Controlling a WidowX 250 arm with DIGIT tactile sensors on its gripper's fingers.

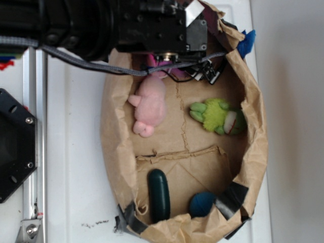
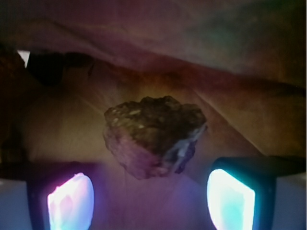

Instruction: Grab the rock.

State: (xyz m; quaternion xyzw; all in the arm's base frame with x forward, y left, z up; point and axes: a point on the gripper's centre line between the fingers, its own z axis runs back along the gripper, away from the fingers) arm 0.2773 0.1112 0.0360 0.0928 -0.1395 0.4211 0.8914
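Observation:
In the wrist view the rock [image 2: 152,135], a rough mottled brown-grey lump, lies on brown paper just beyond my gripper [image 2: 150,201]. Its two glowing pads [image 2: 71,201] stand wide apart at the bottom corners, nothing between them, so the gripper is open. The rock sits centred ahead of the gap and touches neither pad. In the exterior view the black arm [image 1: 126,25] reaches over the far end of the paper-lined basket [image 1: 115,147] and hides both the rock and the gripper's fingers.
Inside the basket lie a pink bunny [image 1: 150,105], a green plush toy [image 1: 217,116], a smooth dark green oblong [image 1: 159,195] and a blue ball [image 1: 203,204]. Crumpled paper walls rise all round. A black mount [image 1: 15,147] stands at the left.

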